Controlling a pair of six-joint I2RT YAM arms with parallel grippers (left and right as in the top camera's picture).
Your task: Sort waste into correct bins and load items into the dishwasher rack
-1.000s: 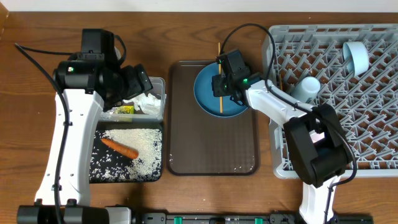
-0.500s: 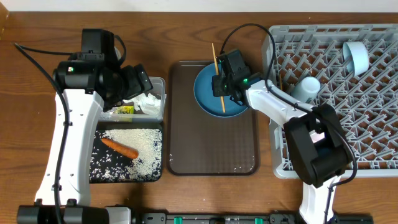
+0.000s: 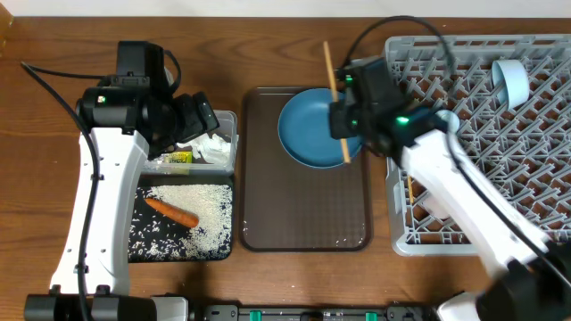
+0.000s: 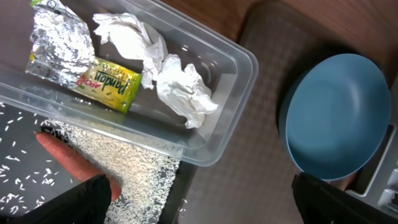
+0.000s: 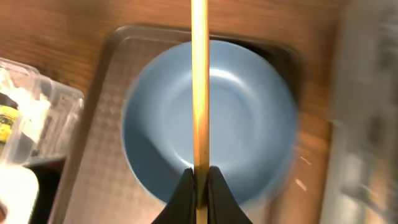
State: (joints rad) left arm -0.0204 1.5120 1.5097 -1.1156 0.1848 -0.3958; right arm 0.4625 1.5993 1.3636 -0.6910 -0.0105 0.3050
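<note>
My right claw (image 5: 199, 182) pinches a wooden chopstick (image 5: 199, 81) tight above the blue plate (image 5: 249, 124) on the brown tray (image 3: 268, 214). My left claw (image 4: 205, 202) hangs wide over the clear tub (image 4: 239, 62)

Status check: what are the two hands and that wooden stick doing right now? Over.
Right hand shut on wooden chopstick, held over blue plate. Left hand open, empty, by clear tub. Right hand and plate's edge seen between chopstick and grey rack.
</note>
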